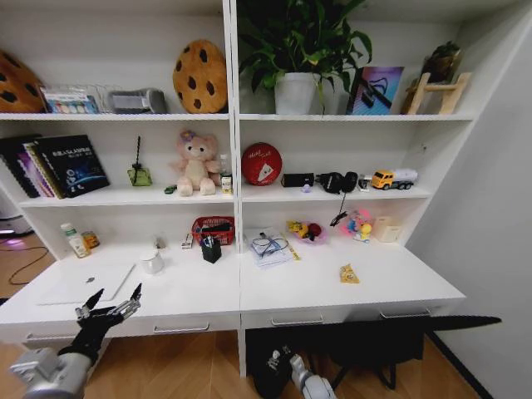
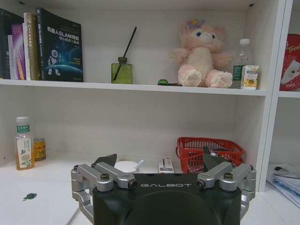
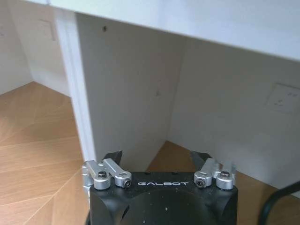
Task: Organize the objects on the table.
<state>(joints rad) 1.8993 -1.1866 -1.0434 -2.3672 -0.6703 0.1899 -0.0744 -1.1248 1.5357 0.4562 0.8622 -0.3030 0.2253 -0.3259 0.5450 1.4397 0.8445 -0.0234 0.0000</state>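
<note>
While the long white table spans the head view, its slim silver laptop lies flat at the left end. Just in front of that edge hangs the left gripper, fingers spread wide, holding nothing. Lower down, under the desktop, the right gripper is also open and empty. On the shelf, a tiny green toy car sits beside the pink plush.

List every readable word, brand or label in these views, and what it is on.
"GALBOT": left gripper body.
"GALBOT": right gripper body.
"SLAM": dark book cover; the rest is too small.
"Tree": red round tin, cut off.
Bottle labels: unreadable.
</note>
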